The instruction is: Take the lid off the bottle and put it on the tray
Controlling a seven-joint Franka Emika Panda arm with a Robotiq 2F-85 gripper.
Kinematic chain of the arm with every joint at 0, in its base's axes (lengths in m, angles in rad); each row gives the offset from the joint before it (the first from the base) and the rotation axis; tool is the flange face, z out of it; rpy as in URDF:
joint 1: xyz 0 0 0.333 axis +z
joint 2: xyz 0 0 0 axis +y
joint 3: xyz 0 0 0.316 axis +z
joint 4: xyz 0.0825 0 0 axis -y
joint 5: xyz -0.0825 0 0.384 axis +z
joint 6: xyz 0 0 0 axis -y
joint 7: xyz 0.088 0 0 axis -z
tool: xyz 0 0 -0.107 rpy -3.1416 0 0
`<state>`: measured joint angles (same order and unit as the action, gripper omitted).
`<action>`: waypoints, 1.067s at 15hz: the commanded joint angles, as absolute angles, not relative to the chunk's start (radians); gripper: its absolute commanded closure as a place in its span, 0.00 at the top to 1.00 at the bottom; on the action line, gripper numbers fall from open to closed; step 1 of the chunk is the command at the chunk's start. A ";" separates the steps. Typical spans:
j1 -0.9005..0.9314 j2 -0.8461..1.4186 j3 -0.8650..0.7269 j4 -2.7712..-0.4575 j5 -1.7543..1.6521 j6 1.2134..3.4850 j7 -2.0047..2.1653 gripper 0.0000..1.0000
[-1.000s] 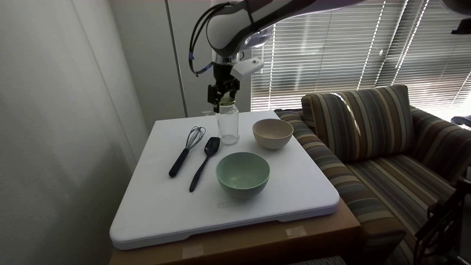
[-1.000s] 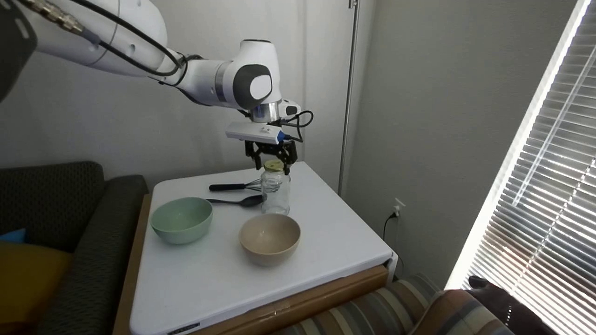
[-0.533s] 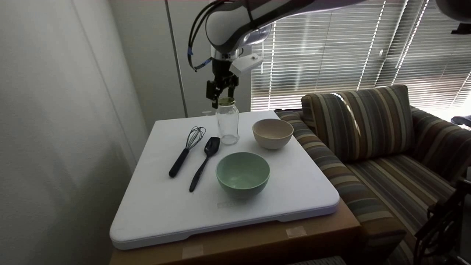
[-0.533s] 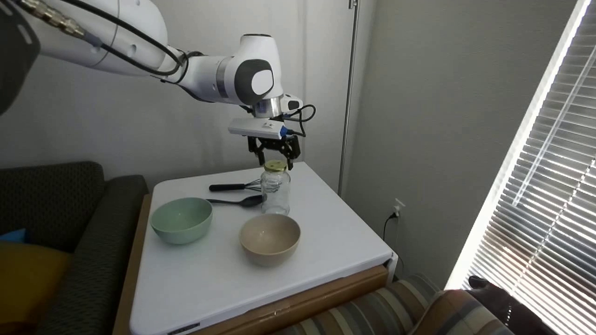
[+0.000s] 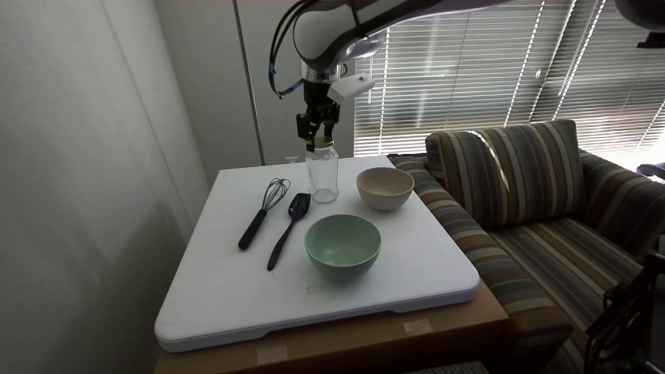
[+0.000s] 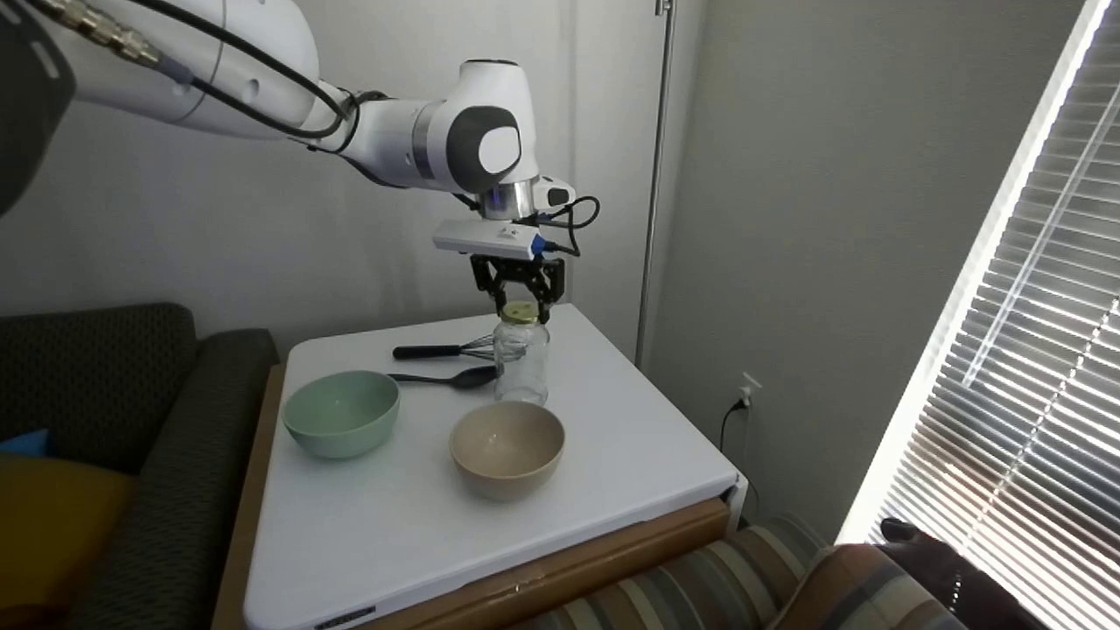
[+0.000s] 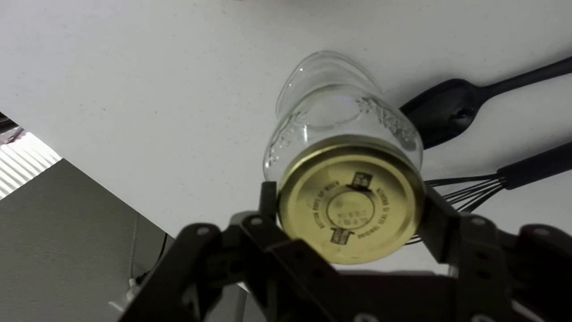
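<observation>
The gold-coloured round lid sits on top of the clear glass jar, the bottle. In both exterior views the lid is on the jar, which stands upright on the large white tray. My gripper points down over the jar. In the wrist view its two fingers lie against opposite sides of the lid, closing on it. The jar's far side is partly hidden in each view.
A black spoon and a whisk lie beside the jar. A beige bowl and a green bowl stand nearby on the tray. A striped armchair adjoins one tray edge. A wall rises along another side.
My gripper rose a little, then shifted slightly and its fingers closed in on the lid. The jar has shifted very slightly with it. The bowls, spoon and whisk have not moved.
</observation>
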<state>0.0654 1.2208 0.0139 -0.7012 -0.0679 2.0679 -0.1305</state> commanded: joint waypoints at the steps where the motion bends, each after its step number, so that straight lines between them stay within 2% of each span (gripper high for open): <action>1: 0.050 1.222 0.026 -0.684 -0.049 2.044 -0.133 0.48; 9: 0.085 1.152 -0.006 -0.732 -0.102 2.024 -0.142 0.48; 16: 0.116 1.033 -0.034 -0.818 -0.126 1.901 -0.043 0.48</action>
